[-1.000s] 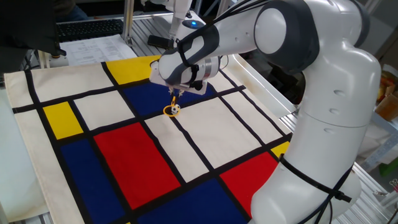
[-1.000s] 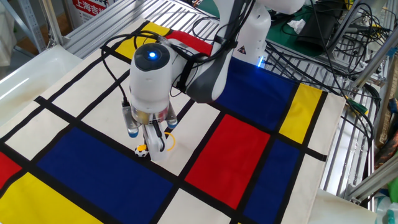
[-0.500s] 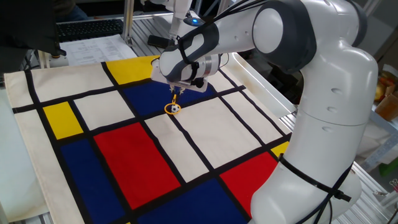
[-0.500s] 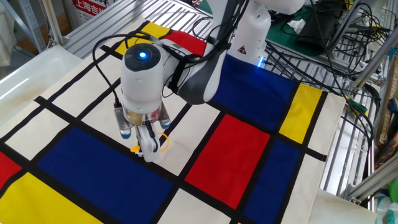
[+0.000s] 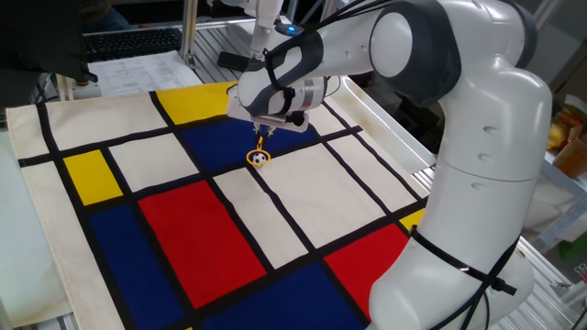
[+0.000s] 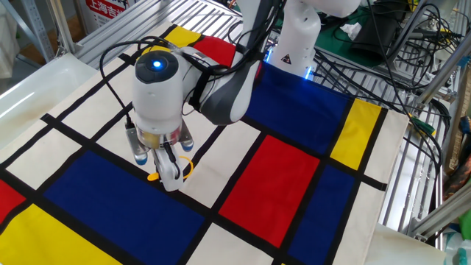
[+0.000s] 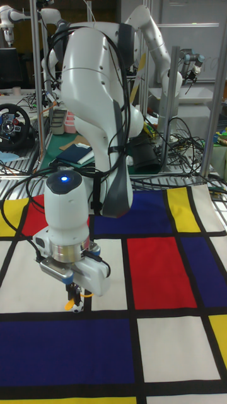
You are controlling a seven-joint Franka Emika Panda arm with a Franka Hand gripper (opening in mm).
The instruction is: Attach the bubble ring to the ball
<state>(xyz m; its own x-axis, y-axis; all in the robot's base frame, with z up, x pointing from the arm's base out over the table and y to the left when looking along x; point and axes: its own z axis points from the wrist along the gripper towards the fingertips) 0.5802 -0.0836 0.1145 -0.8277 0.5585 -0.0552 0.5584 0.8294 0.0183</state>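
Pincer [image 5: 260,140] points straight down, fingers together, clamped on the handle of the bubble ring [image 5: 260,157]. Ring loop hangs low at the cloth, on the black line where a blue panel meets a white one. The ball [image 5: 261,159] sits inside the loop in one fixed view; in the tall fixed view ball [image 7: 75,308] shows just under the fingertips. Worktop [image 5: 321,192] is covered by a cloth of red, blue, yellow and white blocks. In the other fixed view the ring [image 6: 184,168] peeks out beside the pincer [image 6: 168,177]; ball hidden there.
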